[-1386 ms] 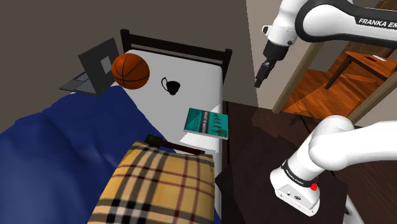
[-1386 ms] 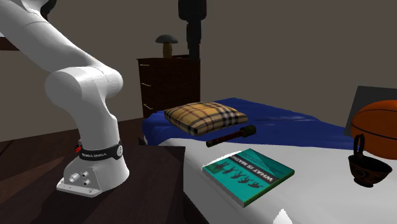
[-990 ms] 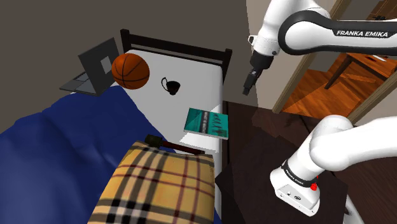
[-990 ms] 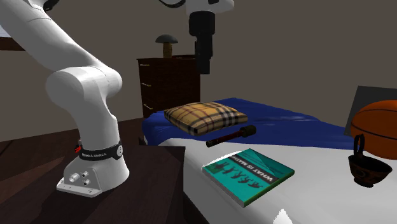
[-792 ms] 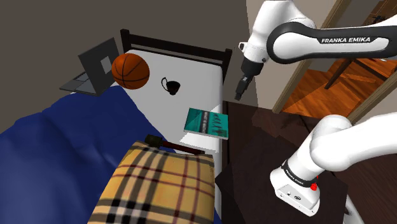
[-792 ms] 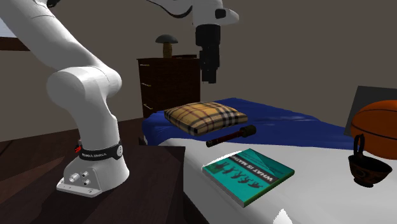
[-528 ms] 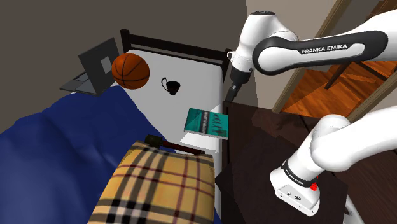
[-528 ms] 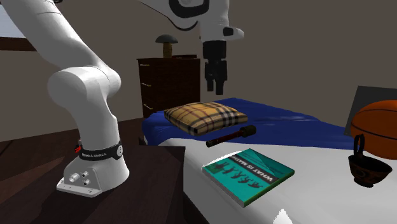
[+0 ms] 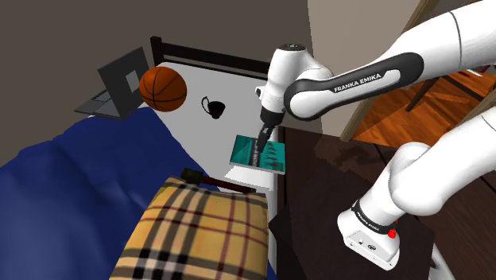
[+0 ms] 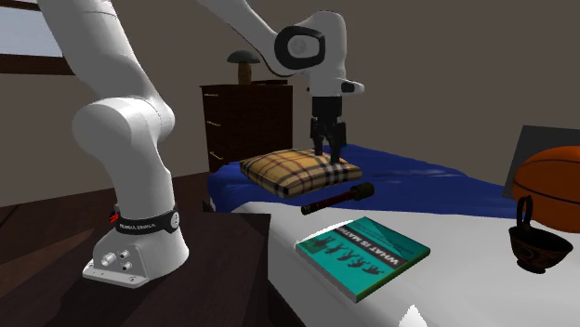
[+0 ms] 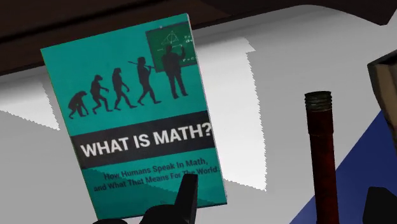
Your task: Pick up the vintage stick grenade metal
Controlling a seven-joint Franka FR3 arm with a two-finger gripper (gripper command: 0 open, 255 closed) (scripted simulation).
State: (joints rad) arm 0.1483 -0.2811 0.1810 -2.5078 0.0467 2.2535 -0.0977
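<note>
Grenade [image 11: 320,159] lies beneath your gripper [image 10: 325,149], whose fingers [image 11: 188,196] stand apart, its stick running crosswise to their gap, near the book [image 11: 137,108].

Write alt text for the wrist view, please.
A teal book titled WHAT IS MATH? lies on a white sheet, with the dark red handle of the stick grenade beside it. The gripper shows black jaws standing open in the foreground.

Woven plaid cloth pillow [image 9: 199,231], smooth matt book cover [image 11: 137,108], mottled dark-red grenade handle [image 11: 320,159].
</note>
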